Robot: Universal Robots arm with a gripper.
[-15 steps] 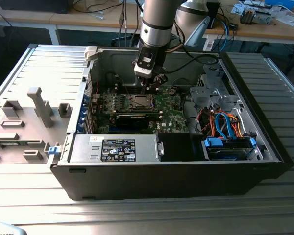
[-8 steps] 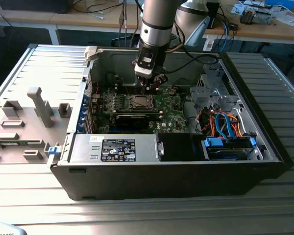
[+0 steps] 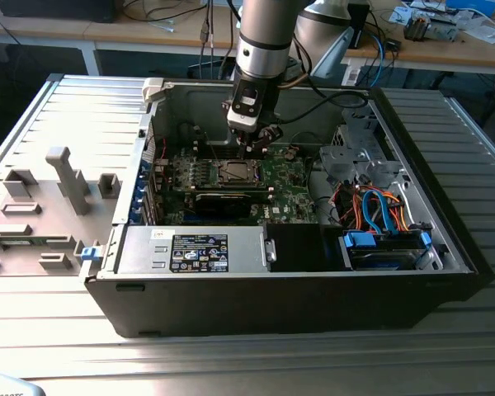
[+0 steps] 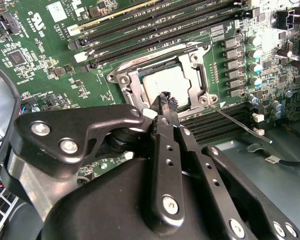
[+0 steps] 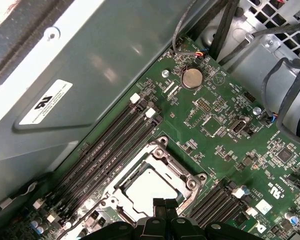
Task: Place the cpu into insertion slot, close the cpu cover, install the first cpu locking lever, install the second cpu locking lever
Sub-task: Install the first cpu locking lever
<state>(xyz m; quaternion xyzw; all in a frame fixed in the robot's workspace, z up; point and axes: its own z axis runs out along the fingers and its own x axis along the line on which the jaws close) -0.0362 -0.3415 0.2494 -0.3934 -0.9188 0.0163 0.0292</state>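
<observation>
The cpu (image 4: 162, 84) sits flat in the insertion slot (image 3: 235, 172), its silvery-grey square top facing up and partly hidden by my gripper fingers in both wrist views. The slot is a small square socket with a silver metal rim, set into the green motherboard (image 4: 55, 60) near its middle in the exterior view. The cpu cover (image 4: 194, 75), a thin silver frame plate with a large square window, lies lowered over the chip, so that the metal top shows through the window. One thin wire locking lever (image 4: 240, 125) juts out at an angle from a corner of the socket, away from the frame.
</observation>
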